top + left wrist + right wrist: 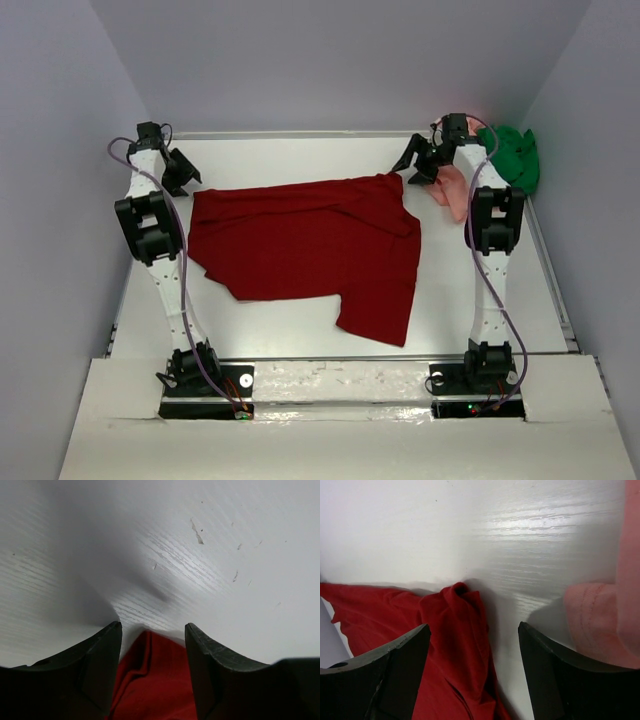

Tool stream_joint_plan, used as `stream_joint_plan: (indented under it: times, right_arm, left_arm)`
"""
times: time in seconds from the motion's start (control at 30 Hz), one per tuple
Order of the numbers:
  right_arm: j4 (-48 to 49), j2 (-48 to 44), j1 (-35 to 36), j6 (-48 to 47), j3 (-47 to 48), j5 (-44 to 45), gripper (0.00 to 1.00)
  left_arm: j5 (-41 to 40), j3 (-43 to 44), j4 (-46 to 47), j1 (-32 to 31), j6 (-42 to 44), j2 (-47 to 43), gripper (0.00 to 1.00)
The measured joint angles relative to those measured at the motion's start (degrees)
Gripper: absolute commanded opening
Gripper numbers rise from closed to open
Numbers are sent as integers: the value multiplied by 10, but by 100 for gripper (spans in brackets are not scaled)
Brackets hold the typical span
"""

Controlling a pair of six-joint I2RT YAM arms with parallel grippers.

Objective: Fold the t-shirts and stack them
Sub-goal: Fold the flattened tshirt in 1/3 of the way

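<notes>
The dark red t-shirt (310,250) lies spread across the middle of the table, partly folded, one part reaching toward the near edge. My left gripper (183,170) is open at its far left corner; the left wrist view shows red cloth (155,680) between the open jaws. My right gripper (418,160) is open at the shirt's far right corner; a bunched red corner (460,630) lies between its jaws. The salmon pink t-shirt (452,188) lies crumpled right of the right gripper and shows in the right wrist view (600,620). The bright green t-shirt (518,155) is heaped at the far right.
The white table (300,155) has raised rims at the back and sides. Grey walls close in on the left, back and right. The arm bases (205,380) stand at the near edge.
</notes>
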Motion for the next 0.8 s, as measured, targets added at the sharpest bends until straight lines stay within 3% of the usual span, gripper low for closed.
stream_joint_plan:
  times: [0.17,0.43,0.57,0.8]
  right_arm:
    - [-24,-32,-4,-24,0,25,76]
    - [-39,-172,3,-64,-55,55,74]
    - [-42,-214,38,-70,-56,45,70]
    - [-48,-205,112,-63,-111,-10,67]
  left_arm:
    - [-6,-59,0,5,14,-44,63]
    - [-21,-148,-11,0,35,-166,63]
    - [-23,-159,-17,-9,42,-214,63]
    - [-25,-244,-16,-46,52,-287,63]
